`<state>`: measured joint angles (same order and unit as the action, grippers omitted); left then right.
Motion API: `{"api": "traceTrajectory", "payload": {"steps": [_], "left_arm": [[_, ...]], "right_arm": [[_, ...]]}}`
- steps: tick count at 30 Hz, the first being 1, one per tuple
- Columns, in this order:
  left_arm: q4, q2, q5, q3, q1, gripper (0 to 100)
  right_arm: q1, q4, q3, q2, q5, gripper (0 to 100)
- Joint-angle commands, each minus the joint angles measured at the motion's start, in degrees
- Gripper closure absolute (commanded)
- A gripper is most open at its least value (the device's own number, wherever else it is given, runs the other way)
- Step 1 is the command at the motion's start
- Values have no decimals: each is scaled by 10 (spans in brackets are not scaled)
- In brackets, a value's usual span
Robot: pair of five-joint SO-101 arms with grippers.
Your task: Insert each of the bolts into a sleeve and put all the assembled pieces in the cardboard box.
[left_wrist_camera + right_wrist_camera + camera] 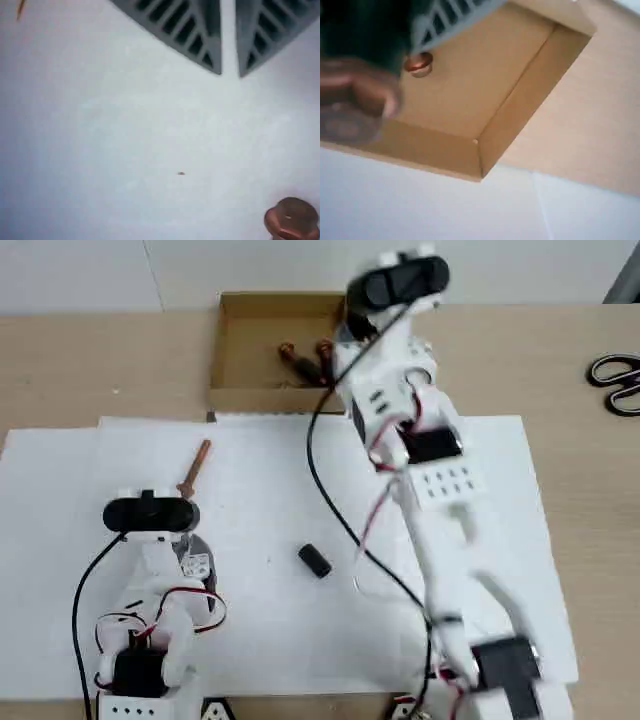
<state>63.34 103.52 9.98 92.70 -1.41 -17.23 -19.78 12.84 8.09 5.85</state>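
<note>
The cardboard box [235,345] stands at the back of the table with copper-and-black assembled pieces [300,362] lying in it. My right gripper [342,352] hangs over the box's right side. In the right wrist view the box wall [520,115] runs below, a copper bolt head [418,64] shows over the floor, and a blurred dark and brown shape [355,95] sits close to the camera. One copper bolt [195,468] lies on the white paper. A black sleeve [314,560] lies mid-paper. My left gripper [228,55] hovers over the paper, shut and holding nothing, near a bolt head [292,219].
A white paper sheet [260,640] covers the front of the wooden table. Scissors [615,382] lie at the far right edge. The left arm [150,530] stands at the front left, and the right arm [440,500] stretches across the paper's right half.
</note>
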Motion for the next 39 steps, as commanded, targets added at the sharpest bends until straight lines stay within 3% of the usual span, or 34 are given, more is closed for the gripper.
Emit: {"api": "traceTrajectory", "payload": {"steps": [1, 8, 15, 20, 27, 35, 39], "left_arm": [[-14, 5, -4, 1, 4, 994], [-15, 4, -19, 1, 25, 994], [-15, 4, -20, 1, 25, 994], [-15, 4, -20, 1, 25, 994], [-15, 4, -20, 1, 24, 994], [-14, 4, -11, 1, 20, 994], [-13, 4, -11, 1, 20, 994]], "right_arm": [[3, 56, -104, -99, 6, 995], [-7, 183, -215, -288, 4, 995], [-39, 262, -244, -366, 0, 991], [-71, 199, -242, -372, -83, 973], [-79, 138, -242, -373, -127, 756], [-64, 121, -243, -357, -128, 745], [-63, 8, -243, -290, -126, 745]]}}
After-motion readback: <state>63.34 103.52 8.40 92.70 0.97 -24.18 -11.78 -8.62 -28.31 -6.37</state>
